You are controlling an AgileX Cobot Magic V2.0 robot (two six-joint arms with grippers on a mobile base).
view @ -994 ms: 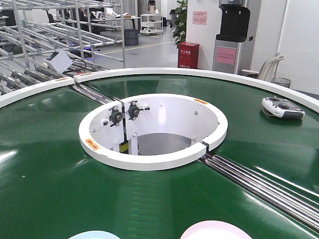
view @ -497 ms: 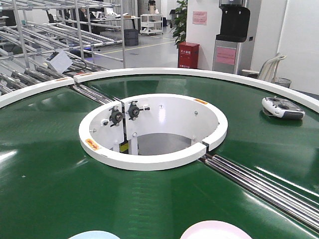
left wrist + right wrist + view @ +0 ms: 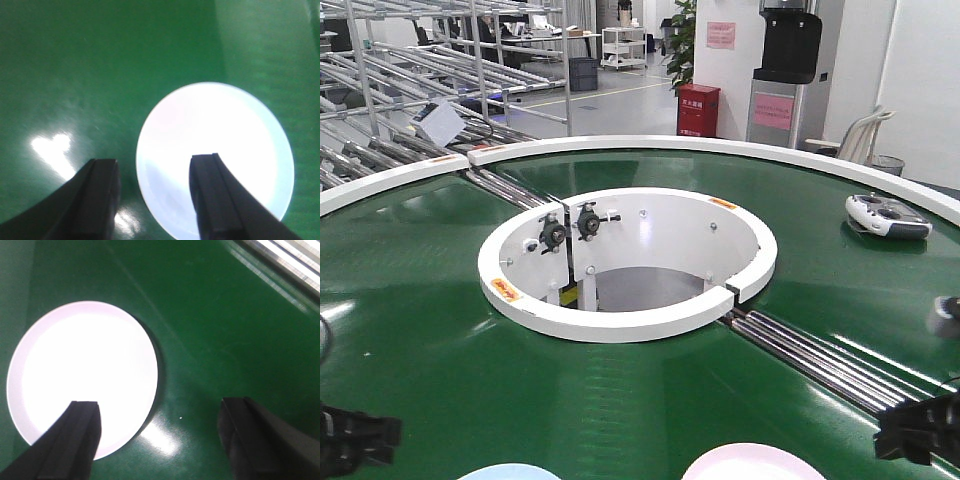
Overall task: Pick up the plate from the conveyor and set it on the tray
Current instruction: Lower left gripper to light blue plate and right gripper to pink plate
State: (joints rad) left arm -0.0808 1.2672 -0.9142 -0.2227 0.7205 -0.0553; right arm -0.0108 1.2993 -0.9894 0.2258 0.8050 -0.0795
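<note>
Conveyor fills the front view: dark green belt curving round the white ring opening, with steel rollers running off to the near right. Tray isn't in any view, so the drop spot can't be judged yet.

The plate, pale pink, lies flat on the belt at the near edge, right of centre. A pale blue plate lies to its left, well apart. Right gripper hangs over the belt w/ jaws wide and nothing held. In its wrist view the pink plate is under one finger only; the other is over bare belt. Left gripper is also wide and empty, over a plate that is prob. the blue one, though that view is too washed out to be sure of colour.

Risks:
- If the belt is running, the plate could slide out from between the jaws before they close.
- The rim is shallow and the plate lies flat, so a finger may ride over the edge or shove it along instead of gripping.
- The left arm could close on the wrong plate.

Room: bare belt lies on the far and right sides of the pink plate, and the rollers pass to its right, apart from it. A handset sits far right near the white outer rim, well away.
</note>
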